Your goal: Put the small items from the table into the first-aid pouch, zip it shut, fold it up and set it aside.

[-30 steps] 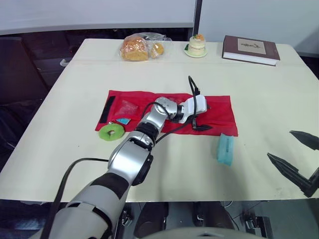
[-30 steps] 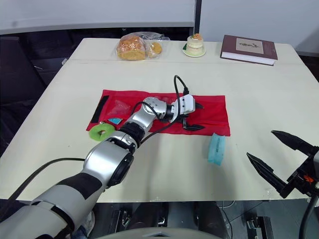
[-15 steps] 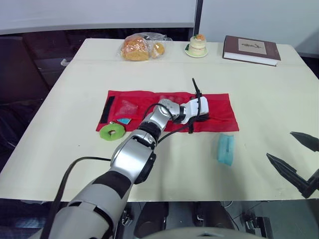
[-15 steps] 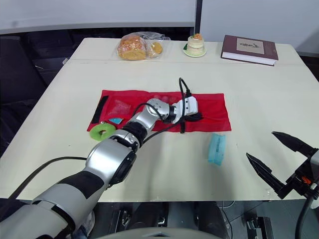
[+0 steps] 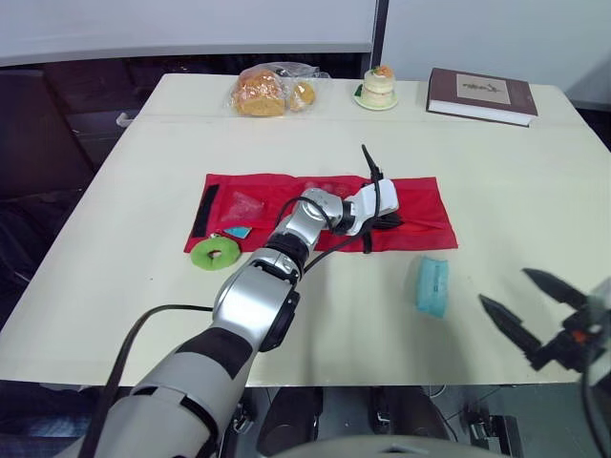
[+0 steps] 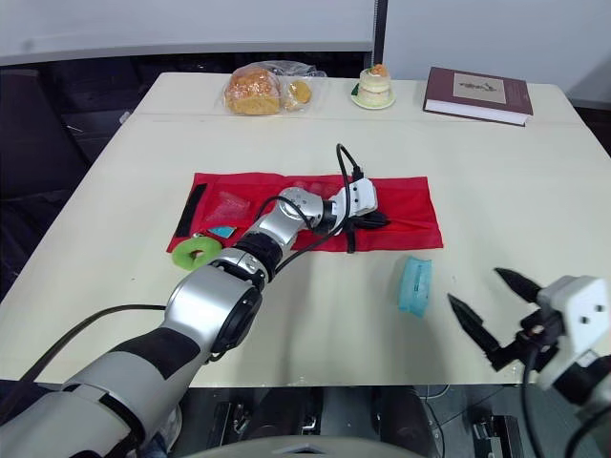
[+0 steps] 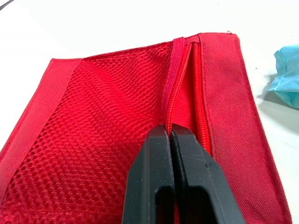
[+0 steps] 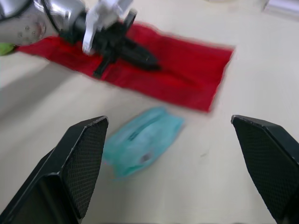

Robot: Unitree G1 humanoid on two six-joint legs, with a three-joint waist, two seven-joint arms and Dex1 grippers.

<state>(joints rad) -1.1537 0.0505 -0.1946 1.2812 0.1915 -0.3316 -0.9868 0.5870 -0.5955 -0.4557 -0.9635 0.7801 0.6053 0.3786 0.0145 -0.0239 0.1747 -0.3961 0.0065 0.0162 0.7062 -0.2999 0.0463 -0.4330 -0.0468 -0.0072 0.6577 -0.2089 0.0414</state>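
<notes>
The red first-aid pouch (image 5: pixel 420 205) lies flat and unfolded in the middle of the table. My left gripper (image 5: pixel 387 223) rests on its right half, shut on the pouch's zipper (image 7: pixel 180 88), whose track stands split open beyond the fingertips. A teal packet (image 5: pixel 431 284) lies on the table just in front of the pouch's right end. A green ring (image 5: pixel 214 253) and a small blue packet (image 5: pixel 236 231) sit at the pouch's front left corner. My right gripper (image 5: pixel 503 286) hovers open, right of the teal packet (image 8: pixel 140 140) and holding nothing.
Along the table's far edge stand a bag of bread (image 5: pixel 263 93), a small cake on a plate (image 5: pixel 378 88) and a dark red book (image 5: pixel 480 93). A black strip (image 5: pixel 205 208) runs across the pouch's left end. The left arm's cable loops over the pouch.
My left gripper has gone from open to shut on the zipper. My right gripper has moved left, closer to the teal packet, still open.
</notes>
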